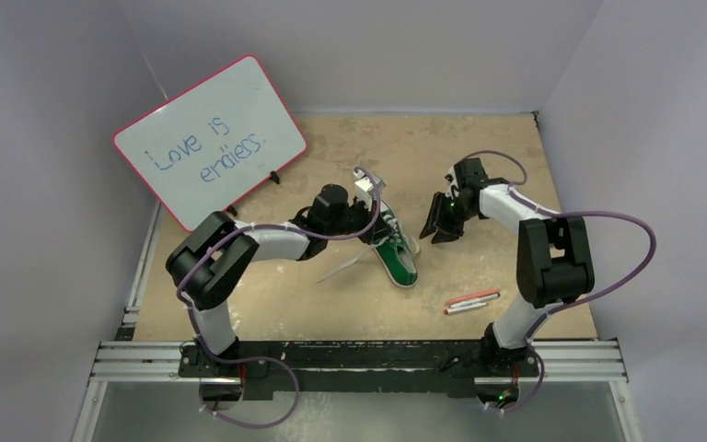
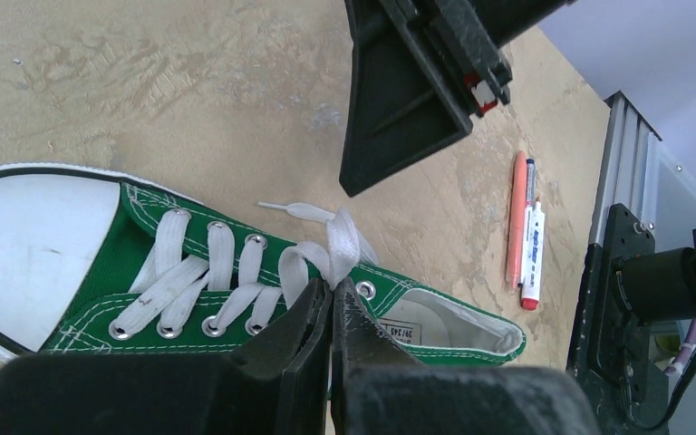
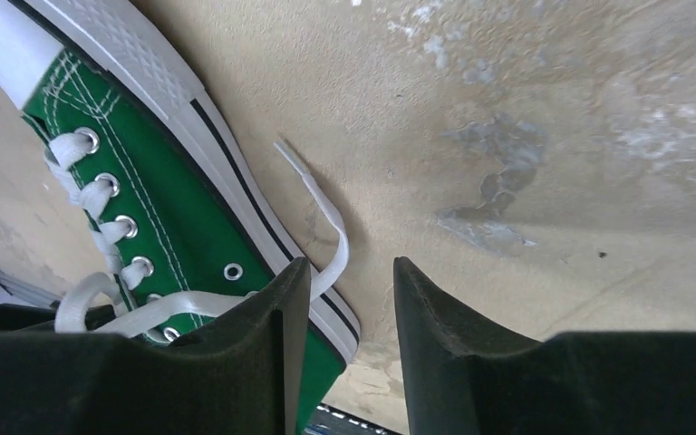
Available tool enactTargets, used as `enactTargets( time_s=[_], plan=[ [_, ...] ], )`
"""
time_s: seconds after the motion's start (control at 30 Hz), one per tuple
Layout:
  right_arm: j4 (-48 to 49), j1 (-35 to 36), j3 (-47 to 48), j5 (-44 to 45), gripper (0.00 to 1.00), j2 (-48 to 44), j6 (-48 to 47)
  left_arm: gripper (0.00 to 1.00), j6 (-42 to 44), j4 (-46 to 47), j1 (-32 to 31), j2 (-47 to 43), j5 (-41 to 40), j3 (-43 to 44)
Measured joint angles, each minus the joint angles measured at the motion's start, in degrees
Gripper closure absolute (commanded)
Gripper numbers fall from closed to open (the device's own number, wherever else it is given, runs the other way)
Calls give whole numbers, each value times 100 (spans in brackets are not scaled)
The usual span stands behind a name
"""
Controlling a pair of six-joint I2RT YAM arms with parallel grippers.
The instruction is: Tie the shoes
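A small green sneaker (image 1: 396, 256) with white toe cap and white laces lies on the table's middle. It also shows in the left wrist view (image 2: 100, 263) and the right wrist view (image 3: 172, 217). My left gripper (image 2: 333, 288) is shut on a white lace (image 2: 343, 245) just above the shoe's tongue, near the top eyelets; in the top view it (image 1: 365, 224) sits over the shoe's laces. My right gripper (image 3: 352, 272) is open and empty, hovering right of the shoe (image 1: 440, 226). A loose lace end (image 3: 322, 213) lies on the table beside the sole, just by its left finger.
A whiteboard (image 1: 210, 138) with red rim leans at the back left. Three markers (image 1: 471, 301) lie on the table at the front right, also in the left wrist view (image 2: 524, 231). Another lace end (image 1: 341, 267) trails left of the shoe. Metal rail (image 1: 359, 354) along the near edge.
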Motion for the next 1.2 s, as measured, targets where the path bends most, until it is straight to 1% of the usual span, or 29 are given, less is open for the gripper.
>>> enactTargets(
  time_s=[0.13,0.3,0.43,0.67,0.73,0.83,1.03,1.13,1.2],
  plan=[
    [278,44,-254,-306,60,4,11,100,-92,61,-2,0,-33,0],
    [551,90,-304,-697,59,114,22,100,-96,81,0,0,-61,0],
    [612,98,-376,-767,68,175,70,100,-96,79,0,0,-74,0],
    [614,98,-385,-826,70,494,114,100,-94,81,0,0,-96,0],
    [616,98,-387,-876,75,525,133,100,-96,79,0,0,-98,0],
    [638,98,-393,-931,100,542,153,100,-92,76,-2,0,-98,0],
    [809,81,-599,-931,100,411,356,100,94,33,-13,-138,-262,-61],
    [791,4,-533,-800,100,-63,376,100,334,33,-28,-293,-374,-133],
    [787,-70,-254,-811,100,-374,431,100,503,42,-50,-308,-424,-133]
  ],
)
